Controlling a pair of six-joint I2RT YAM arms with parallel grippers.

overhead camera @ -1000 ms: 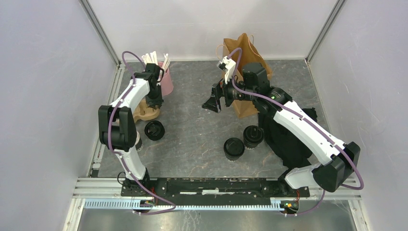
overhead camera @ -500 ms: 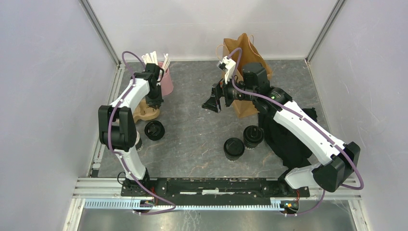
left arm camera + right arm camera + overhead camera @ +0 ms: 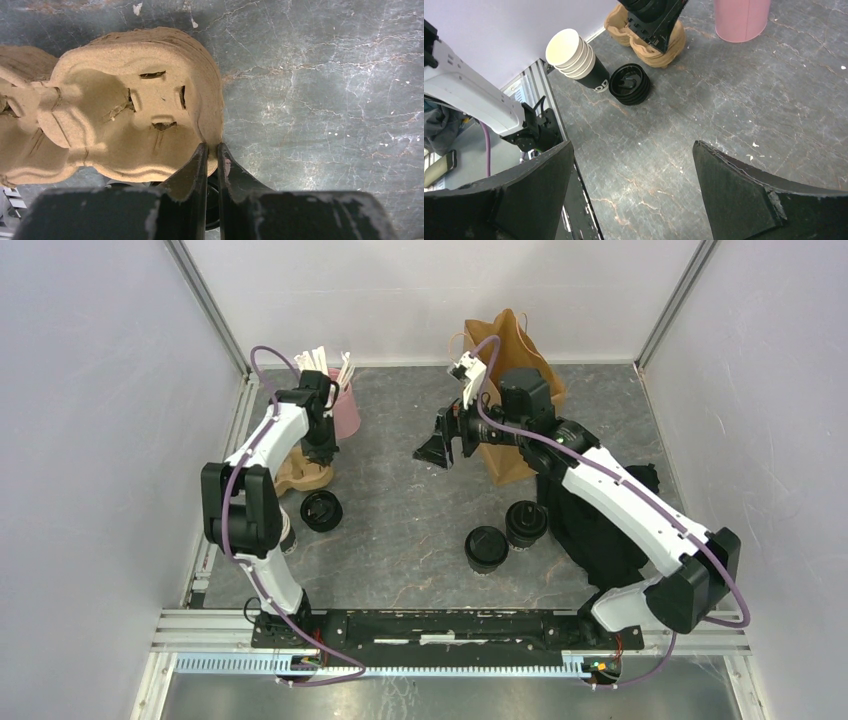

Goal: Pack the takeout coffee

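Two takeout coffee cups with black lids stand mid-table, one [image 3: 487, 548] next to the other [image 3: 526, 523]. My left gripper [image 3: 213, 146] pinches the right rim of a tan pulp cup carrier [image 3: 125, 115]; the jaws are nearly together with the rim between them. From above, that gripper [image 3: 322, 455] sits over the carrier [image 3: 300, 478] at the left. My right gripper [image 3: 437, 452] hovers open above the table's middle, in front of the brown paper bag [image 3: 510, 390]. Nothing lies between its fingers [image 3: 734, 190], and only bare table shows below them.
A pink cup of white sticks [image 3: 343, 405] stands behind the carrier. A stack of black lids [image 3: 629, 83] and a stack of empty paper cups stand near the left arm. A black cloth [image 3: 600, 530] is under the right arm.
The left jaws have closed onto the carrier's rim. The right gripper has drifted slightly left and stayed open.
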